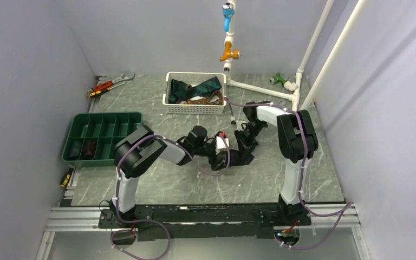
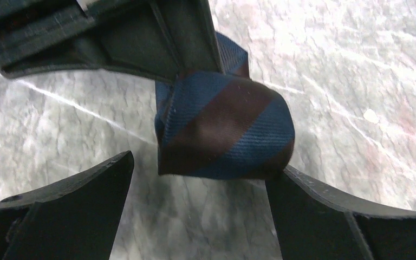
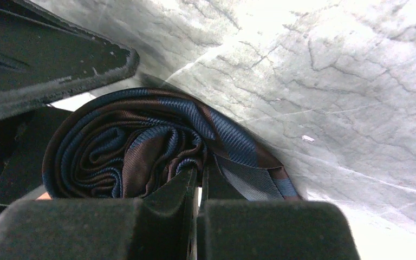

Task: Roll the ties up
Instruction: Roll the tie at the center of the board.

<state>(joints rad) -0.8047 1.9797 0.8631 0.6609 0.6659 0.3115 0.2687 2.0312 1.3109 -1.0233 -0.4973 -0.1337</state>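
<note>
A navy and brown striped tie [image 2: 225,130] is wound into a roll on the grey marbled table. In the right wrist view the roll [image 3: 130,146] shows its spiral end. My right gripper [image 3: 199,179] is shut on the roll's outer layers, pinching them at the edge. My left gripper [image 2: 200,184] is open, its fingers either side of the roll, with the right finger touching it. In the top view both grippers, left [image 1: 219,154] and right [image 1: 238,149], meet at the table's middle and hide the roll. More ties [image 1: 197,89] lie in a white basket [image 1: 195,108].
A green compartment tray [image 1: 104,118] stands at the left with dark rolls [image 1: 89,147] in two of its compartments. A red-handled wrench [image 1: 111,84] lies at the back left. White pipes [image 1: 260,89] with valves run along the back right.
</note>
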